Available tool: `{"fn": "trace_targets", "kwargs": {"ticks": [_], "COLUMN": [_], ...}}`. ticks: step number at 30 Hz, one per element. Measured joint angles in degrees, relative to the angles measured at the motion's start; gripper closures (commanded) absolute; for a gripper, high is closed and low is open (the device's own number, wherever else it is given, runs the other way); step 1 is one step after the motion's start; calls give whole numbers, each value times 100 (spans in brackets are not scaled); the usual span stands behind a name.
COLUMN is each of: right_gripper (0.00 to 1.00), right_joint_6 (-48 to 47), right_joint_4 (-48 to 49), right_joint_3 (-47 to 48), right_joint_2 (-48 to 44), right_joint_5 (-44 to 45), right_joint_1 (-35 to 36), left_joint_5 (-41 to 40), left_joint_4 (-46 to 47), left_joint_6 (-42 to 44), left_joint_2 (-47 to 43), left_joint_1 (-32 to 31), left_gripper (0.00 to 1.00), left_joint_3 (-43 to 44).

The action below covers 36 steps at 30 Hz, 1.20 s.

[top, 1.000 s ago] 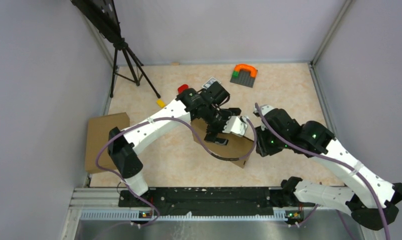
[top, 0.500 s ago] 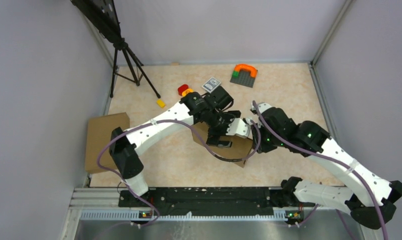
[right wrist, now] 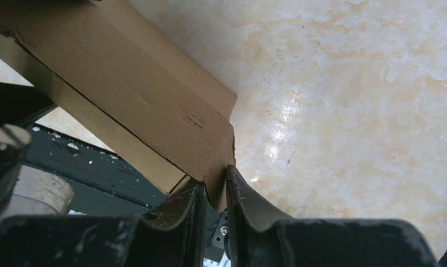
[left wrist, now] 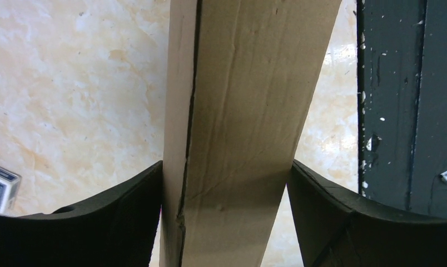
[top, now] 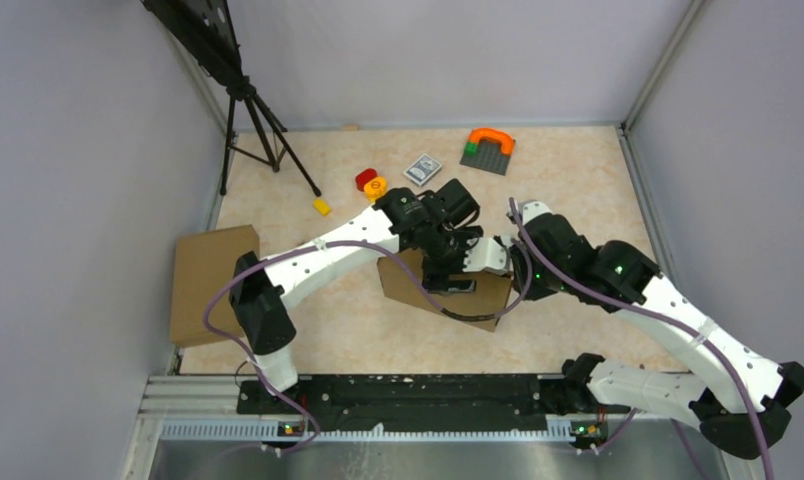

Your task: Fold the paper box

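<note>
Gripping the paper box (top: 483, 300) from two sides, both arms meet at the middle of the surface (top: 578, 180). The box is a shallow brown cardboard shape lying askew between the arm bases and the far wall, one long side facing the near edge.

The left gripper (top: 456, 270) reaches over the box's far edge. In the left wrist view its fingers (left wrist: 127, 206) press against both sides of the cardboard (left wrist: 238, 111), which fills the gap between them, so this gripper (left wrist: 227, 172) is grasping the box across a wide span.

The right gripper (top: 508, 270) sits at the box's right end. In the right wrist view its two fingers (right wrist: 249, 206) stand nearly together, and a corner of the cardboard (right wrist: 127, 83) is pinched in the narrow slot between them; this gripper (right wrist: 214, 178) is clenched on the box's corner. Whether the box's underside lies flat on the surface cannot be told.

Well to the left of the paper box, a second brown box (top: 213, 280) lies at the surface's edge. Beyond the paper box, toward the far wall, are a small yellow block (top: 321, 207), a red and a yellow piece (top: 370, 182) touching each other, a pack of cards (top: 423, 168), and a grey plate with an orange arch (top: 488, 148). A black tripod (top: 253, 130) stands far off to the box's far left.
</note>
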Motion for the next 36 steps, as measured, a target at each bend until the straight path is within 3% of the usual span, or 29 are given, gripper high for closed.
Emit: {"fn": "trace_targets", "kwargs": {"ticks": [8,20,26,36], "right_gripper": [89,90,70,66], "right_joint_6": [83,369,345,319], "right_joint_4": [142,422,466,496], "right_joint_3": [0,-4,-2,-243], "right_joint_2": [0,131,229,-170], "right_joint_5": [173,181,68,317], "right_joint_1": [-52,-330,-496,-520], "left_joint_5": [-201,-374,-525,-708], "left_joint_4": [-48,-415,-595,-870], "left_joint_6": [-752,-1615,-1932,-2199], "left_joint_2": [0,256,382,592], "left_joint_1": [-68,-96,-72,-142], "left_gripper": [25,27,29,31], "left_joint_3": [107,533,588,885]}}
